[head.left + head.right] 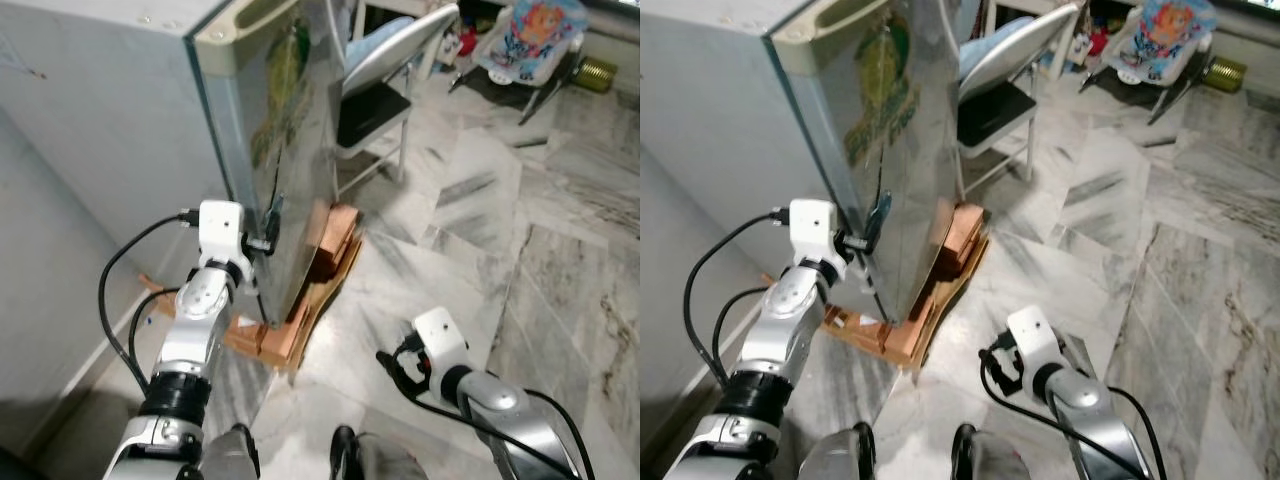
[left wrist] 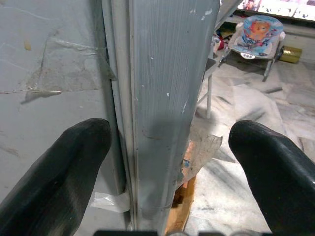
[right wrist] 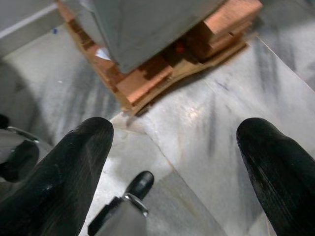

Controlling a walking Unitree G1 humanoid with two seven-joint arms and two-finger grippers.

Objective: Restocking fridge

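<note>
The grey fridge (image 1: 110, 110) stands shut, its shiny door (image 1: 290, 140) facing right. My left gripper (image 1: 270, 225) is raised to the fridge's front corner at about mid-height. In the left wrist view its two black fingers (image 2: 59, 172) stand open on either side of the ribbed door edge (image 2: 162, 98), not pressing on it. My right gripper (image 1: 392, 365) hangs low over the marble floor, open with nothing between its fingers (image 3: 59, 177).
The fridge rests on orange bricks and cardboard (image 1: 300, 325). A white chair with a black seat (image 1: 375, 95) stands just beyond the door. A baby bouncer (image 1: 535, 35) sits at the back right. A grey wall (image 1: 40, 260) runs along the left. My feet (image 3: 140, 184) show below.
</note>
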